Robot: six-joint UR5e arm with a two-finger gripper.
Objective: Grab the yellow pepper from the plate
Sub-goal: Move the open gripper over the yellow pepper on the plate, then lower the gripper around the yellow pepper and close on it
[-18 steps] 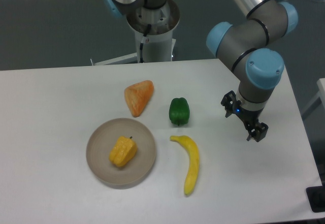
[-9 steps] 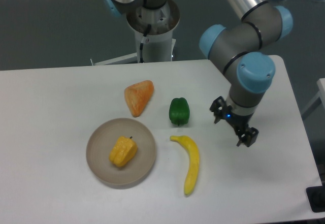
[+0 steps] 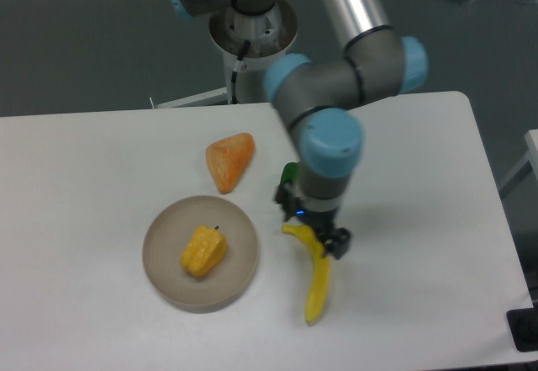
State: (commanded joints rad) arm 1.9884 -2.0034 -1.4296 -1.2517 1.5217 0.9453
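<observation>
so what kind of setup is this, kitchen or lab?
Most likely a robotics lab or test cell, not a kitchen: a bare white table with the arm's base at its far edge, a grey floor with a yellow line behind it, and toy food such as the yellow pepper and banana.

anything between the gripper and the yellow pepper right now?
In the fixed camera view, only bare table and the plate rim lie between the gripper and the yellow pepper. The banana sits under the gripper, not in that stretch.
</observation>
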